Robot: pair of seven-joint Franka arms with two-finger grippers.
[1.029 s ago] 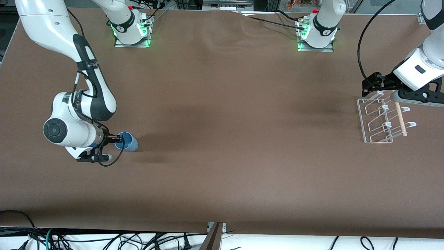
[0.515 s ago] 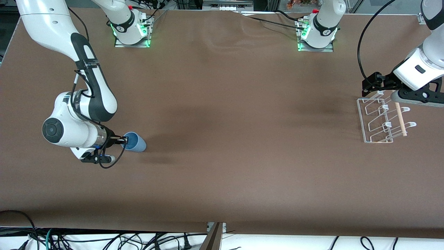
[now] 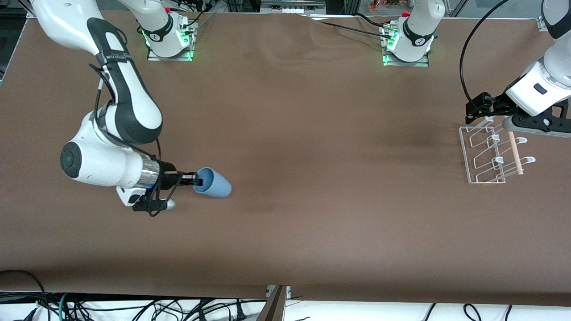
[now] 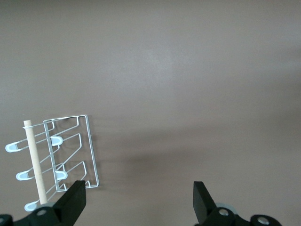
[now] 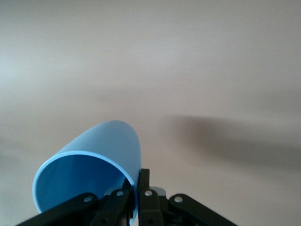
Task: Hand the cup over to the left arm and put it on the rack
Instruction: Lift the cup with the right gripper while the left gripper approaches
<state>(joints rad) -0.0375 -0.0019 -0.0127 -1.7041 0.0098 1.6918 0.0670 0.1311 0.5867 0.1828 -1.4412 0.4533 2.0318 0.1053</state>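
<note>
The light-blue cup (image 3: 213,183) hangs on its side in the air, pinched by its rim in my right gripper (image 3: 196,180), over the table toward the right arm's end. In the right wrist view the cup (image 5: 89,172) shows its open mouth, with one finger inside the rim and one outside. The white wire rack (image 3: 490,154) with its wooden dowel stands toward the left arm's end. My left gripper (image 3: 513,118) waits open and empty over the rack's edge nearest the bases. The left wrist view shows the rack (image 4: 56,155) beside one of its wide-apart fingers (image 4: 75,200).
The brown table cover (image 3: 312,133) spans the whole surface between cup and rack. A black cable loops from the left arm above the rack. Cables lie past the table's edge nearest the front camera.
My right gripper has carried the cup toward the table's middle and the left arm's end, with the arm stretching out. The left arm has not moved.
</note>
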